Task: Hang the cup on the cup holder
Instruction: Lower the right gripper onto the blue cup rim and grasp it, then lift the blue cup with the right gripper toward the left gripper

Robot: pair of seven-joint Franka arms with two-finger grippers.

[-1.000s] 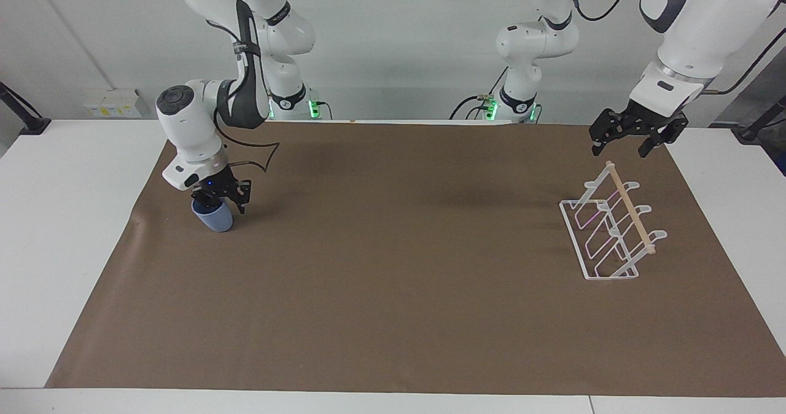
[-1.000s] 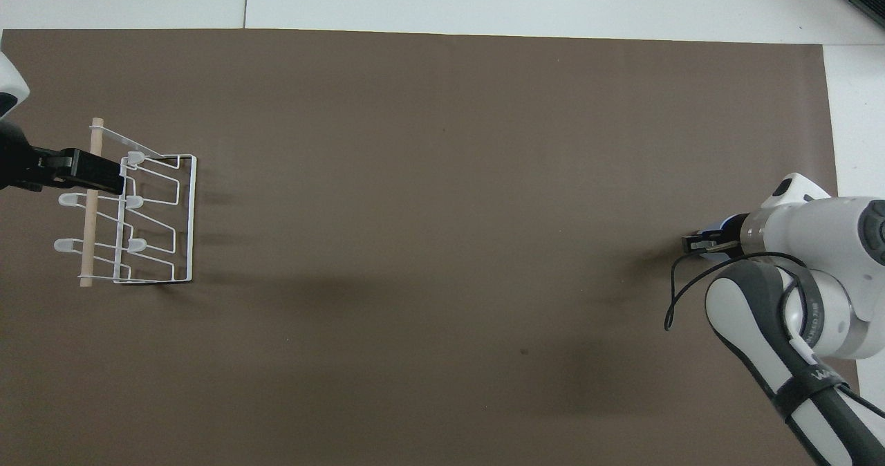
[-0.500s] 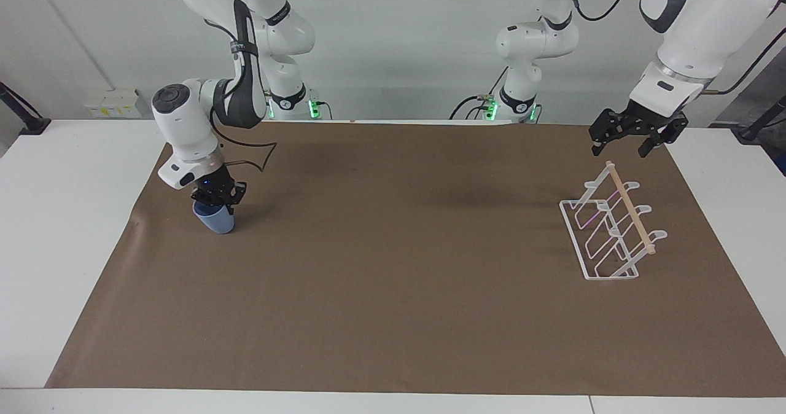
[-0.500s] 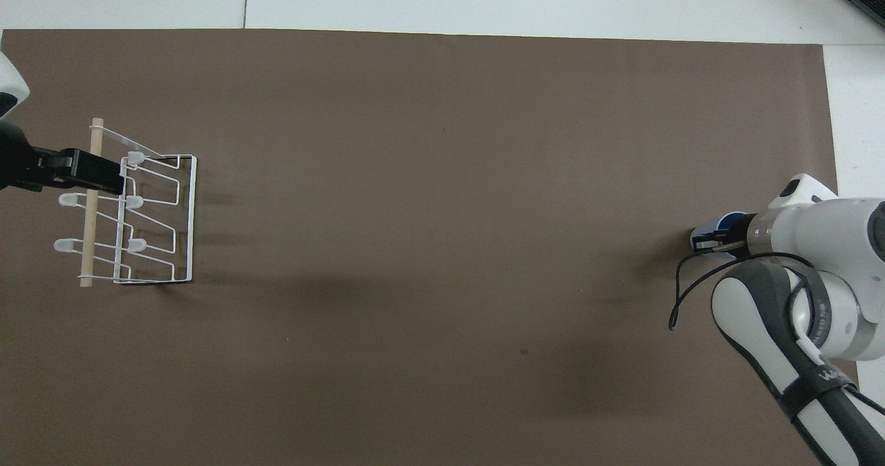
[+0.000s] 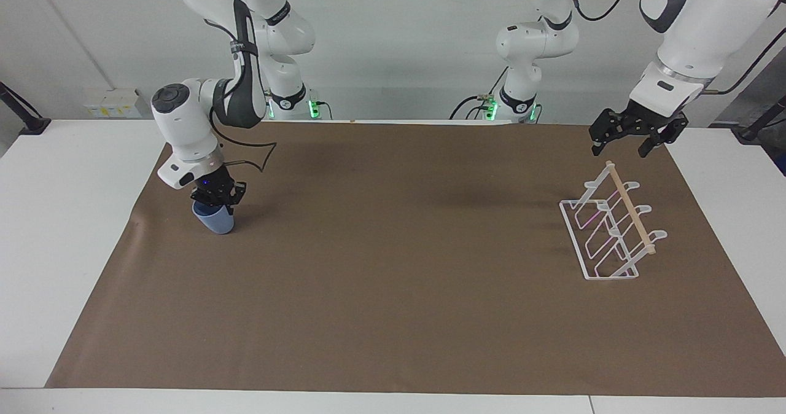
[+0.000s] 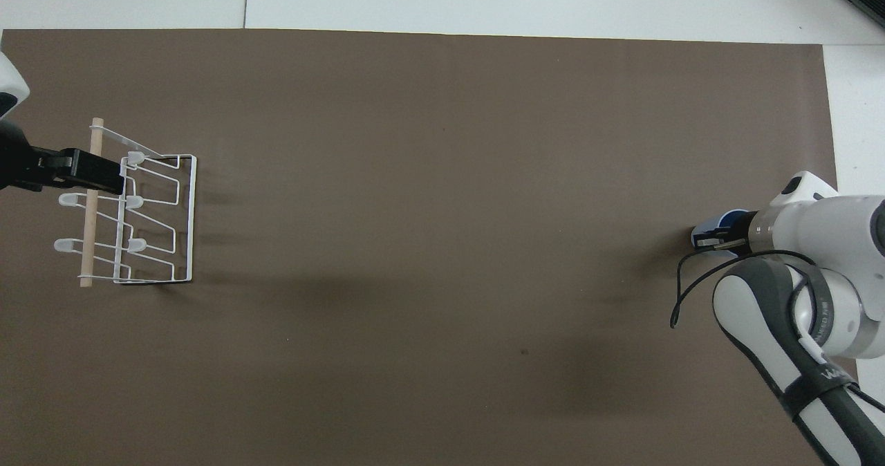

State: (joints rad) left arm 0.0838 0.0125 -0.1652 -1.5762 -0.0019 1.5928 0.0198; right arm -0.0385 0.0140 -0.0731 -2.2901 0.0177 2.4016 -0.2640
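Because the cup must travel a long way, the desk point(image 5: 393, 395) keeps the cup holder point(image 5: 611, 230) at the left arm's end, under the left claw point(image 5: 630, 140), which waits open, while the right claw point(image 5: 216, 198) squeezes the tilted cup point(image 5: 214, 218) at the right arm's end.

A brown paper sheet point(image 5: 399, 291) is spread flat over most of the white tabletop point(image 5: 67, 230), with bare white margins left along every edge but the robots'. A small white box with yellow marks point(image 5: 112, 102) is seen against the wall at the robots' edge, near the right arm's corner.
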